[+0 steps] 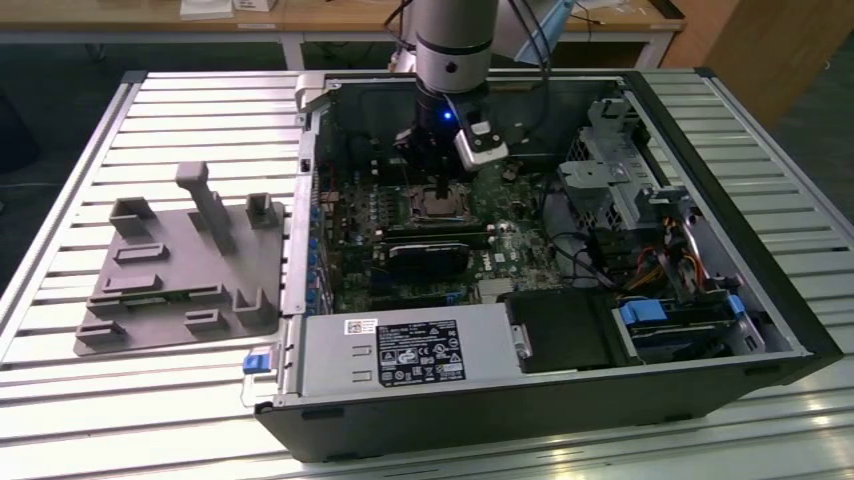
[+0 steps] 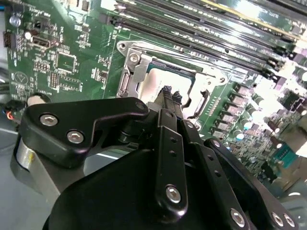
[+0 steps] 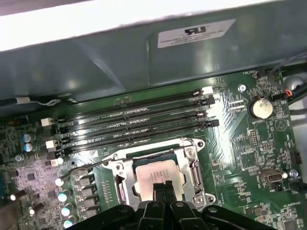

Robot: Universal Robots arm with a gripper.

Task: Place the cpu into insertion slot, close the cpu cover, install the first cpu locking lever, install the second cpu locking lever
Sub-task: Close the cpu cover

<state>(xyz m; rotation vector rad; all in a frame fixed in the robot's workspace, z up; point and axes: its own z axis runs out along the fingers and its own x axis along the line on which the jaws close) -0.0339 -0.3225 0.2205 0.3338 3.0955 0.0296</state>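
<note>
The cpu point(image 3: 158, 173) point(image 2: 151, 86) lies flat, silver face up, in the insertion slot point(image 1: 434, 205) on the green board. Around it lies the cpu cover point(image 3: 194, 165) point(image 2: 136, 67), a silvery frame that looks lowered, with the chip showing through its window. A thin wire locking lever point(image 3: 91, 165) sticks out from one side of the socket, and another lever point(image 2: 177, 60) runs along the edge by the memory slots. My gripper point(image 3: 163, 188) point(image 2: 169, 92) point(image 1: 438, 185) hangs just above the chip. Its black fingertips are shut together with nothing between them.
Long black memory slots point(image 3: 134, 120) lie beside the socket, near the case wall point(image 3: 144, 62). Also here are a coin battery point(image 3: 261, 108), a black graphics card point(image 1: 427, 250), a power supply point(image 1: 400, 350) and a drive cage point(image 1: 614, 170). A grey fixture tray point(image 1: 180, 270) sits outside the case.
</note>
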